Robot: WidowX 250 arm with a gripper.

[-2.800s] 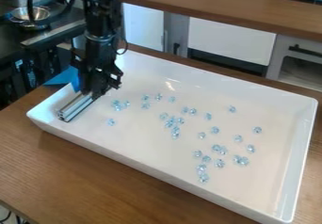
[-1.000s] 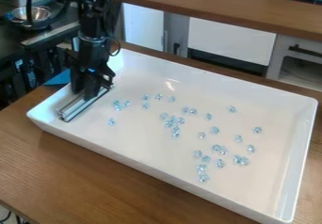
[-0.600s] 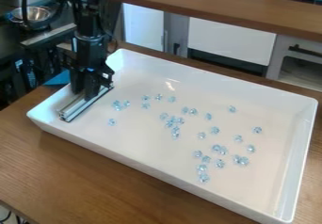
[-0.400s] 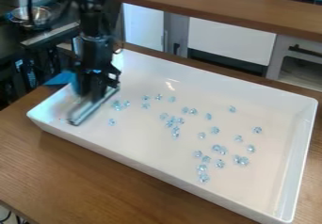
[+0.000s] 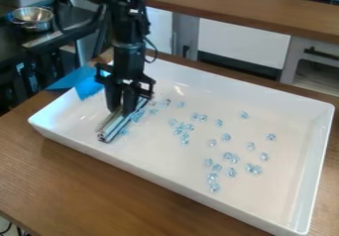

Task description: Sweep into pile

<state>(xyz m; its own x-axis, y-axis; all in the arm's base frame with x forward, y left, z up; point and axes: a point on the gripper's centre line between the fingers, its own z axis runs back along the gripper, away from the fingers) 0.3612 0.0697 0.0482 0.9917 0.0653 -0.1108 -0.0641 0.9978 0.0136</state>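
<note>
Beads (image 5: 185,139) are scattered across the white tray (image 5: 312,165), and we see them thickest in small clusters around the middle and toward the near right, with singles out to the right. No single pile in front of us! Over on the tray's left side, we have the claw (image 5: 122,112) pointing down, its two fingers closed on the metal bar (image 5: 110,133). That bar lies low and slanted, its near end toward us, its far end up beside the leftmost beads. A few of those sit right along its right side; whether they touch it, we can't tell. Up at the tray's left corner, we spot a blue piece (image 5: 87,84) behind the claw. The whole tray rests on the wooden table (image 5: 79,180), and beyond it at upper left we've got a metal bowl (image 5: 31,16) on a dark surface (image 5: 69,19).
</note>
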